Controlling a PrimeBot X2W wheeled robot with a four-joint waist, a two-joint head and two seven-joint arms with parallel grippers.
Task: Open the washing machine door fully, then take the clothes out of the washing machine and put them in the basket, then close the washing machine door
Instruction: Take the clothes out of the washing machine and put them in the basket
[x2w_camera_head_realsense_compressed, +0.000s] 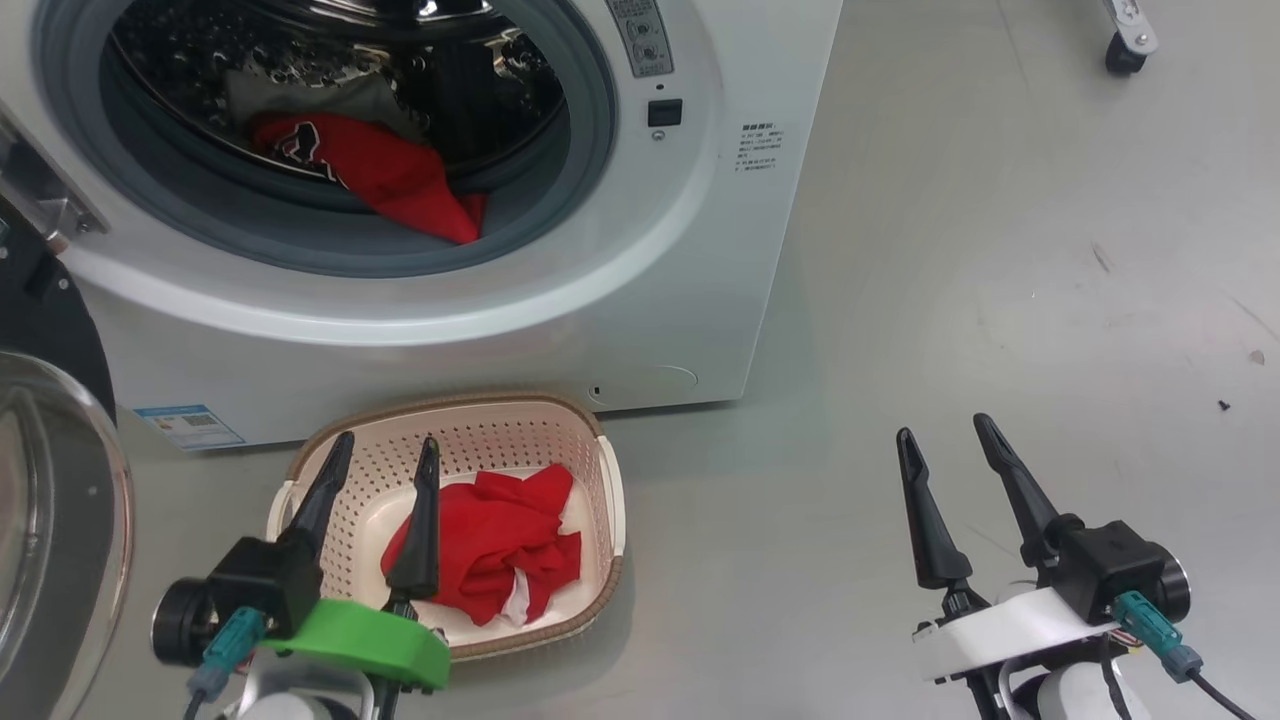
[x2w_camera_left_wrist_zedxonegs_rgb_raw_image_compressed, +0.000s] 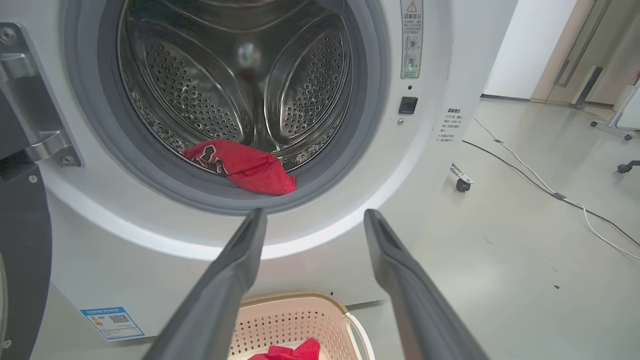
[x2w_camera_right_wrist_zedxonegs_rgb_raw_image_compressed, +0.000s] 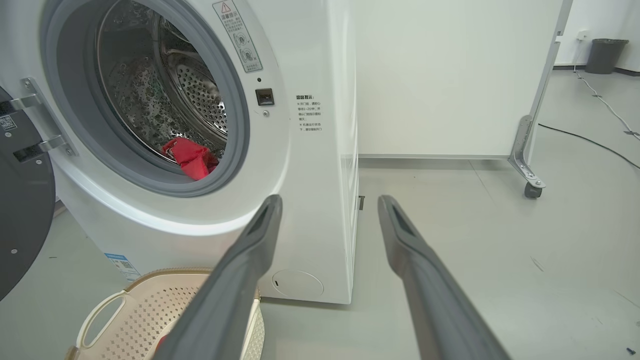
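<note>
Directly beneath the left claw (x2w_camera_head_realsense_compressed: 388, 440), a cream basket (x2w_camera_head_realsense_compressed: 450, 402) with a brown woven-look rim sits on the grey floor (x2w_camera_head_realsense_compressed: 950, 250), holding a crumpled heap of red and white clothes (x2w_camera_head_realsense_compressed: 500, 540). The left claw hangs over the basket with its two dark fingers spread wide and nothing between them. The heap lies under and just right of its right finger.

Ahead of that claw stands the white washing machine (x2w_camera_head_realsense_compressed: 600, 300), touching or nearly touching the basket's far rim. The washing machine door (x2w_camera_head_realsense_compressed: 50, 520) is swung out to the claw's left, its clear glass bowl and black rim at the edge of the head view. Ahead of the fingertips and higher up, a red jersey (x2w_camera_head_realsense_compressed: 390, 175) with dark markings lies at the front of the steel drum (x2w_camera_left_wrist_zedxonegs_rgb_raw_image_compressed: 200, 90), one end draped onto the grey gasket (x2w_camera_head_realsense_compressed: 300, 250). A small blue label (x2w_camera_head_realsense_compressed: 188, 425) sits low on the machine's front, left of the claw.

The right claw (x2w_camera_head_realsense_compressed: 944, 426) hovers well to the right of the basket over bare floor, its fingers parted just as widely and gripping nothing. It points past the machine's right front corner.
</note>
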